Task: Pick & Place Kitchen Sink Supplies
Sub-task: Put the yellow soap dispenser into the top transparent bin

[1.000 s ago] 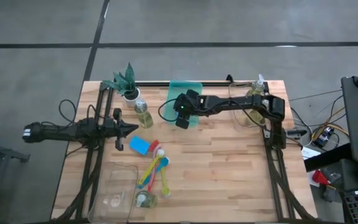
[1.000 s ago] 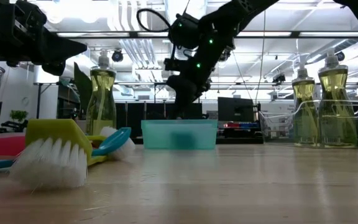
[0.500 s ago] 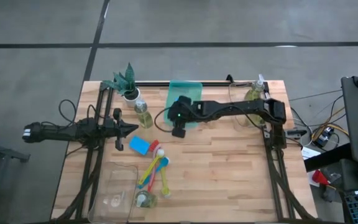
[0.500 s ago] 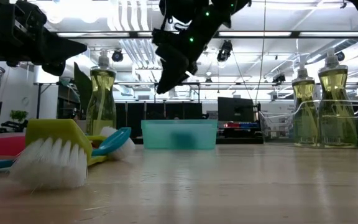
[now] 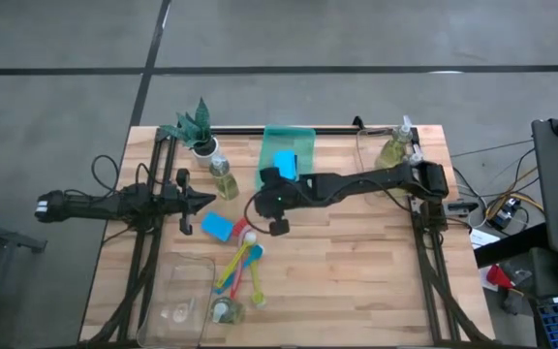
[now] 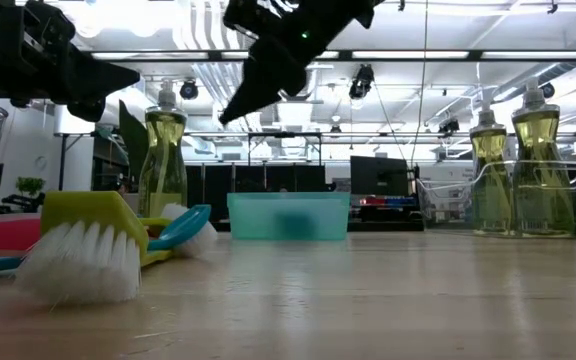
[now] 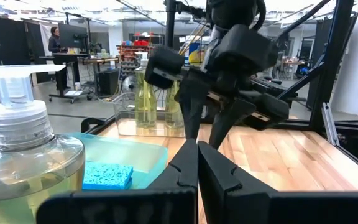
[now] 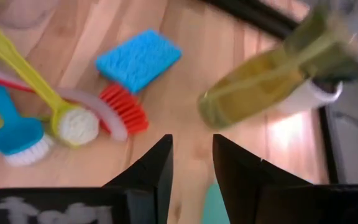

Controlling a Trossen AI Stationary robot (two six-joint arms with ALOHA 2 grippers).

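One blue sponge (image 5: 286,163) lies flat in the green tray (image 5: 302,139); it also shows in the left wrist view (image 7: 107,176). A second blue sponge (image 5: 218,227) (image 8: 138,59) lies on the table beside several brushes (image 5: 241,265) with red (image 8: 122,107), yellow (image 8: 73,124) and blue (image 8: 20,140) heads. A soap bottle (image 5: 224,179) (image 8: 260,81) stands by the plant. My right gripper (image 5: 277,228) (image 8: 191,149) hangs open and empty above the table, just right of the loose sponge. My left gripper (image 5: 206,201) (image 7: 197,146) is shut and empty, held above the table left of that bottle.
A potted plant (image 5: 198,128) stands at the far left. A clear tray (image 5: 184,281) lies near the front edge. A clear bin (image 5: 374,184) at the far right holds more bottles (image 5: 395,150). Bare wood lies right of the brushes.
My right gripper has swung from above the green tray toward the table's near edge and left, ending over the table by the loose sponge and brushes. The blue sponge in the tray, hidden under the gripper before, now shows.
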